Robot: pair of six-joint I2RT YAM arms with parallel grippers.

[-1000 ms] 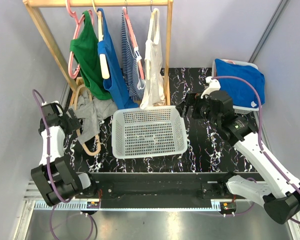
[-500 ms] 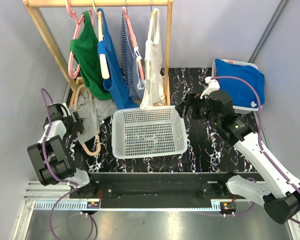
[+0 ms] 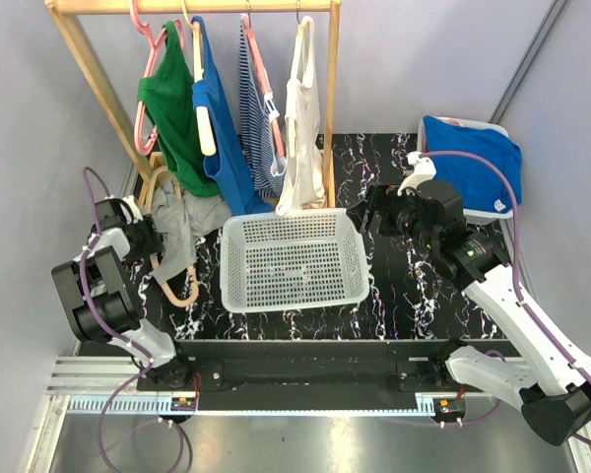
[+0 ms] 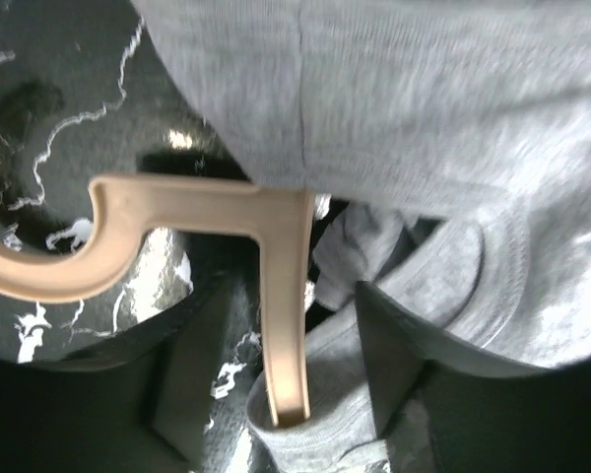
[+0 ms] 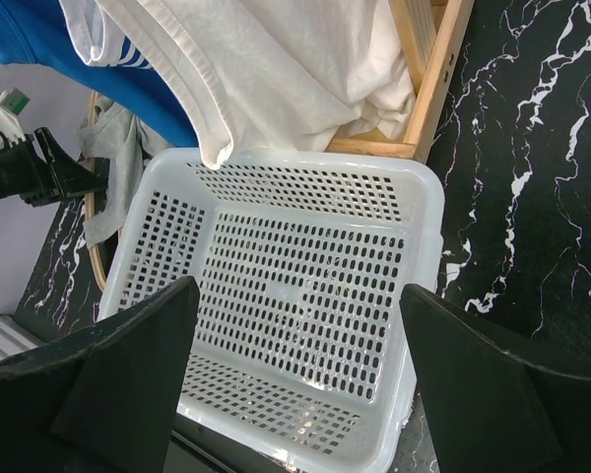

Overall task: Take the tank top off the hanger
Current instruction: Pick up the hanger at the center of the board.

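A grey tank top (image 3: 182, 219) lies crumpled at the table's left on a tan hanger (image 3: 169, 284). My left gripper (image 3: 146, 240) sits low against it. In the left wrist view the hanger's bar (image 4: 281, 296) and a fold of the grey tank top (image 4: 424, 118) stand between the jaws. The right finger (image 4: 399, 360) touches the fabric, and a gap shows between the left finger and the bar. My right gripper (image 3: 369, 215) hovers open and empty past the right end of the white basket (image 3: 355, 271), whose rim (image 5: 428, 246) shows in the right wrist view.
A wooden rack (image 3: 327, 108) at the back holds green (image 3: 172, 113), blue (image 3: 222, 138), striped (image 3: 261, 128) and white (image 3: 300, 148) tops on hangers. A blue cloth (image 3: 473, 163) fills a bin at the back right. The white top's hem (image 5: 266, 69) hangs over the basket's far edge.
My left arm swung in toward the hanger and its jaws narrowed around the bar and the grey fabric. The right arm barely moved.
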